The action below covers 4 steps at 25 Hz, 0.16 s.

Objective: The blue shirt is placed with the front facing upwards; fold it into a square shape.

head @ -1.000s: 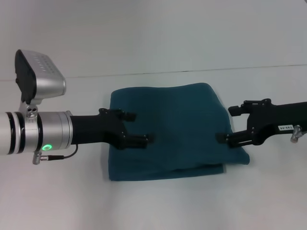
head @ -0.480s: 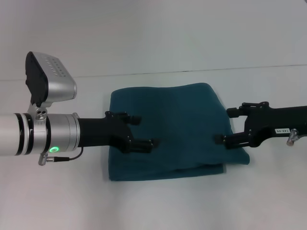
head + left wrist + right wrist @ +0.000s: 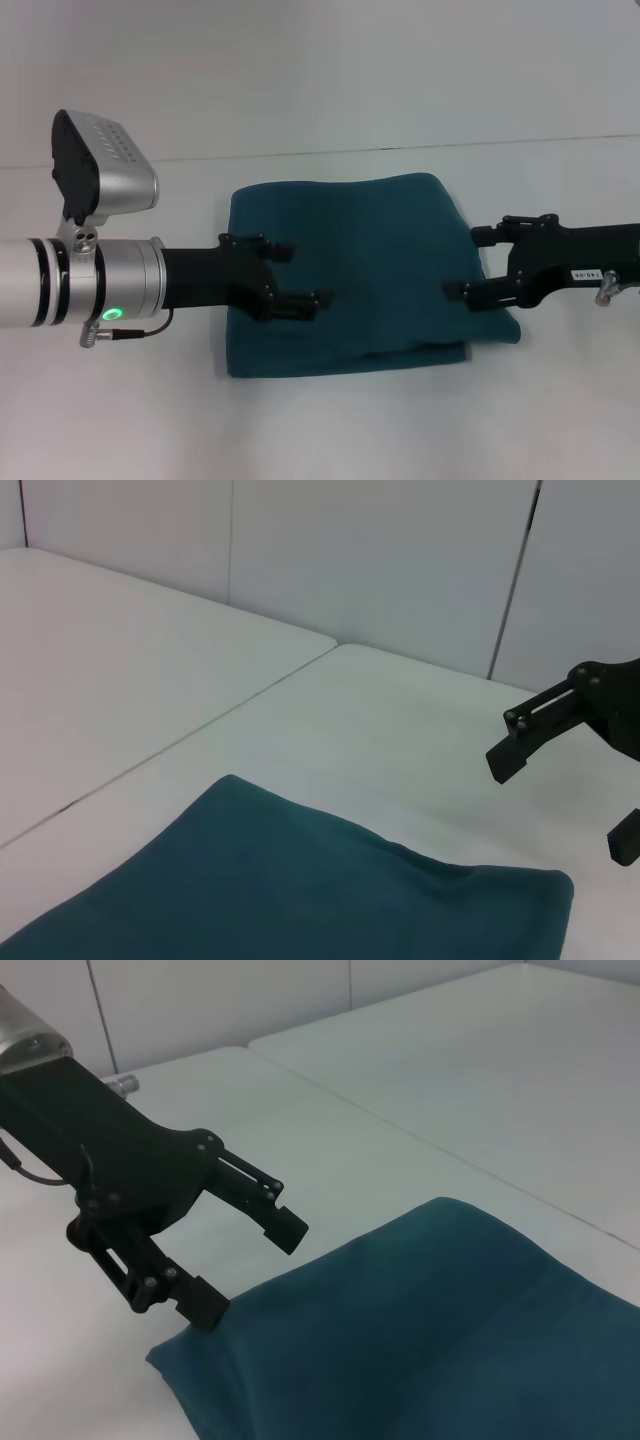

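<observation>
The shirt [image 3: 355, 270] lies folded into a rough square on the table [image 3: 320, 90]. Left gripper [image 3: 290, 275] and right gripper [image 3: 475, 262] hover over opposite edges, jaws spread. A dragging finger could pull the top layer askew.

Folded blue shirt [image 3: 300, 890] on white table [image 3: 150, 690].
Right end effector [image 3: 565, 780], fingers spread, hangs over the shirt's right edge.

You have even, bright overhead light, soft shadows under the shirt [image 3: 350, 270], no glare, and sharp focus.
</observation>
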Tool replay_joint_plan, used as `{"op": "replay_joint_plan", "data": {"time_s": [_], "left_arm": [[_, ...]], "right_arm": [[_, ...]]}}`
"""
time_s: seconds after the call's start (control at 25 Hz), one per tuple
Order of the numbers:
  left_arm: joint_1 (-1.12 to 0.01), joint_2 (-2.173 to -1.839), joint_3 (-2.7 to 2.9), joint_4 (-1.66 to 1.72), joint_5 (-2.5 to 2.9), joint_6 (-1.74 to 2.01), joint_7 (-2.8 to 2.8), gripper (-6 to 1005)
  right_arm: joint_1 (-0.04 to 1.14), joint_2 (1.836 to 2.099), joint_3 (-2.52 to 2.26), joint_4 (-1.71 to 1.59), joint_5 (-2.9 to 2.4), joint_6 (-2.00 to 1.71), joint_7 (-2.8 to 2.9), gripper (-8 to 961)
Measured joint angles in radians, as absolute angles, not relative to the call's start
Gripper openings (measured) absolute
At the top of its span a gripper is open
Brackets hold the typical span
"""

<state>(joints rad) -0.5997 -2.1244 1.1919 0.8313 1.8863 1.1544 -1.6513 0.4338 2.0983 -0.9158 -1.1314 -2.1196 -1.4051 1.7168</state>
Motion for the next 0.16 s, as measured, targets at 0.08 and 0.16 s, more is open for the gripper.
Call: {"op": "replay_joint_plan", "data": {"time_s": [0.08, 0.16], "left_arm": [[-0.599, -2.125, 1.192, 0.831, 1.887, 1.155, -1.651, 878], [-0.596, -2.127, 1.192, 0.832, 1.887, 1.154, -1.650, 878]], "right_arm": [[0.432, 2.099, -0.916, -1.131, -2.120, -1.405, 1.717, 950], [0.430, 2.099, -0.916, -1.131, -2.116, -1.405, 1.716, 950]]}}
